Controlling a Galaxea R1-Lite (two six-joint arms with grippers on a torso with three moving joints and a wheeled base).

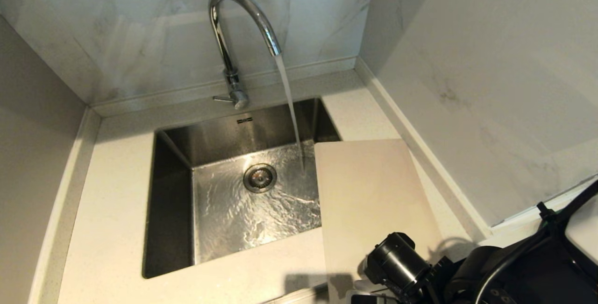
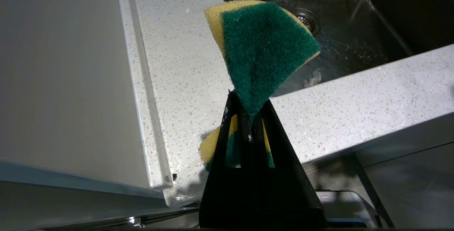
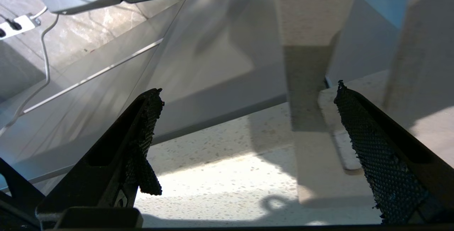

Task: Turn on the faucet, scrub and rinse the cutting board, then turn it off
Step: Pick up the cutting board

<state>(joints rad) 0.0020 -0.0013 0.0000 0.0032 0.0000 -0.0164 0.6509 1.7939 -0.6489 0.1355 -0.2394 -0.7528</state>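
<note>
Water is seen running from the faucet (image 1: 243, 19) into the sink (image 1: 173, 192). The cutting board (image 1: 369, 192) lies flat on the counter at the sink's right edge, its left margin overhanging the basin, long axis running away from the robot. The right gripper (image 3: 248, 142), jaws spread wide and empty, is nearer, low at the board's near end, the slot handle (image 3: 345, 153) just ahead. The left gripper (image 2: 248, 117) is clenched on a sponge (image 2: 262, 50), off the counter's front edge.
</note>
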